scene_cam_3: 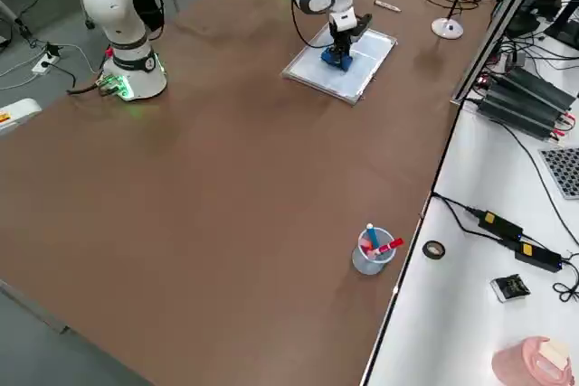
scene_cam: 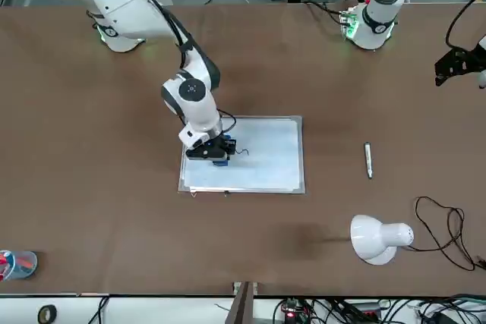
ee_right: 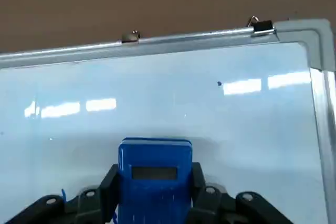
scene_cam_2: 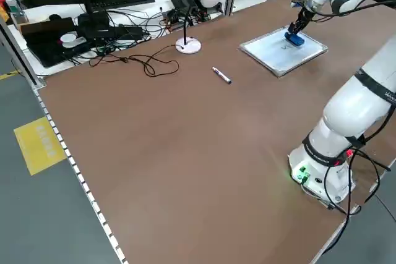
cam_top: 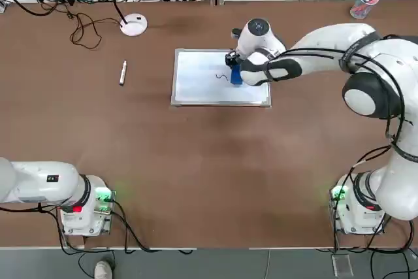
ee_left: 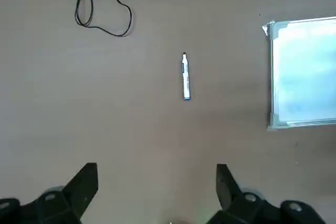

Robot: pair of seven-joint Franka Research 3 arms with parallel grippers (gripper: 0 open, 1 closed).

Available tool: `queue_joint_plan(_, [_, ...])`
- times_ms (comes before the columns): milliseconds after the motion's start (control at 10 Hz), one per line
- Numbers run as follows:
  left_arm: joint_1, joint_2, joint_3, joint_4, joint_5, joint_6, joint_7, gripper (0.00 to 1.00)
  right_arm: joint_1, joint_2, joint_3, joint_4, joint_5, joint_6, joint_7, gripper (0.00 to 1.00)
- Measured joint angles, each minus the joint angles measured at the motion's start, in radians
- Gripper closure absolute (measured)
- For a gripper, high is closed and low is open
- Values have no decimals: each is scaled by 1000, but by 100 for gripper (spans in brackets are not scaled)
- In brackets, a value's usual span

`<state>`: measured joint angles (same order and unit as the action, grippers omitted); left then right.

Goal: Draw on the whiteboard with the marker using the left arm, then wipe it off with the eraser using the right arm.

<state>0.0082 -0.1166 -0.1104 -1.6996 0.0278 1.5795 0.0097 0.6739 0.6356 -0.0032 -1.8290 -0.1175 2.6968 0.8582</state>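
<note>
Whiteboard (cam_top: 196, 86): flat on brown table (cam_top: 196, 174), small dark squiggle (cam_top: 221, 77) drawn near its middle.
Eraser (cam_top: 236, 75): blue, clamped in right gripper (cam_top: 234, 70), on the whiteboard beside the squiggle.
Marker (cam_top: 123, 73): on table, left of whiteboard.
Left gripper (ee_left: 156, 187): fingers spread, empty, above the table short of the marker.

Both arms: glossy white rounded shells, dark grey/black joint bands. Left arm (cam_top: 39, 182) base has a green light plus a red mark; right arm (cam_top: 366, 63) base has a green light, black cables looped along its links. End effectors black: left end effector (ee_left: 156, 187), right end effector (ee_right: 155, 182).
</note>
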Motion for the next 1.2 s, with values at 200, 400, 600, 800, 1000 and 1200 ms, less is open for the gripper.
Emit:
queue_joint_plan(200, [1, 7, 2, 0, 0, 0, 0, 0, 6, 8, -5, 2, 0, 5, 6, 43])
queue_joint_plan(400, [1, 9, 3, 0, 0, 0, 0, 0, 11, 9, -8, 2, -1, 5, 8, 43])
queue_joint_plan(600, [1, 9, 3, 1, 0, 0, 0, 0, 24, 16, -14, 9, -4, 5, 28, 43])
queue_joint_plan(800, [1, 9, 3, 5, 0, 0, -1, 0, 51, 31, -31, 31, -6, 2, 61, 43])
queue_joint_plan(1000, [1, 9, 3, 10, 0, 0, -1, 0, 83, 54, -47, 67, -7, -2, 100, 43])
queue_joint_plan(1200, [2, 9, 3, 11, 0, 0, -2, 0, 108, 75, -53, 101, -7, -2, 134, 43])
